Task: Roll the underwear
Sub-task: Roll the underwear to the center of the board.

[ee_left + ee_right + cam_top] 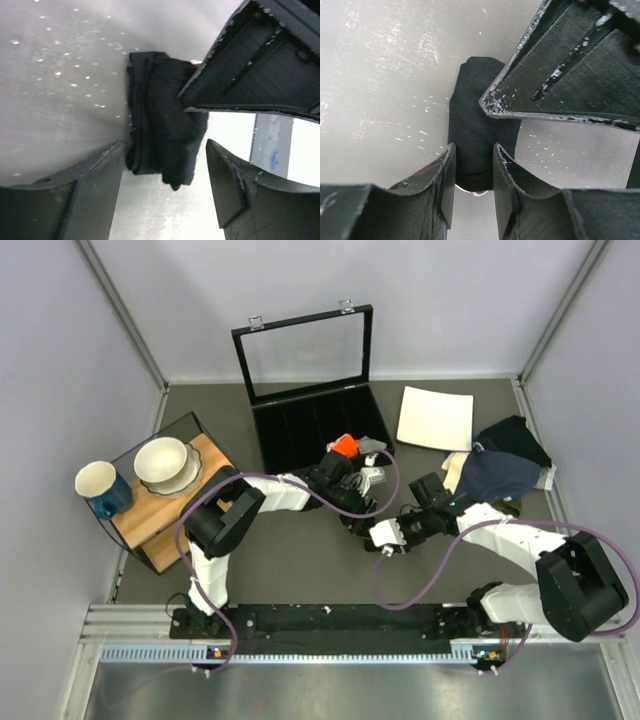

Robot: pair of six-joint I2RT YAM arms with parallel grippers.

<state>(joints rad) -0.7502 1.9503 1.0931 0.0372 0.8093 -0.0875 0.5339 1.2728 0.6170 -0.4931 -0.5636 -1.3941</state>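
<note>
The underwear [470,115] is a tight black roll lying on the grey table, with a sliver of pale beige waistband showing at its near end. My right gripper [473,147] is shut on the roll's near end. In the left wrist view the underwear [160,125] lies just past my left gripper [164,145], which is open with its jaws wide on either side of the roll's end and not touching it. In the top view both grippers meet at mid-table, the left gripper [358,515] and the right gripper [383,538], and they hide the roll.
An open black case [310,425] stands at the back, with a small orange cloth roll [343,445] in it. A white plate [435,418] and a navy garment [500,475] lie at the right. A wooden board [150,510] with a bowl [165,462] and a blue mug [100,485] is at the left.
</note>
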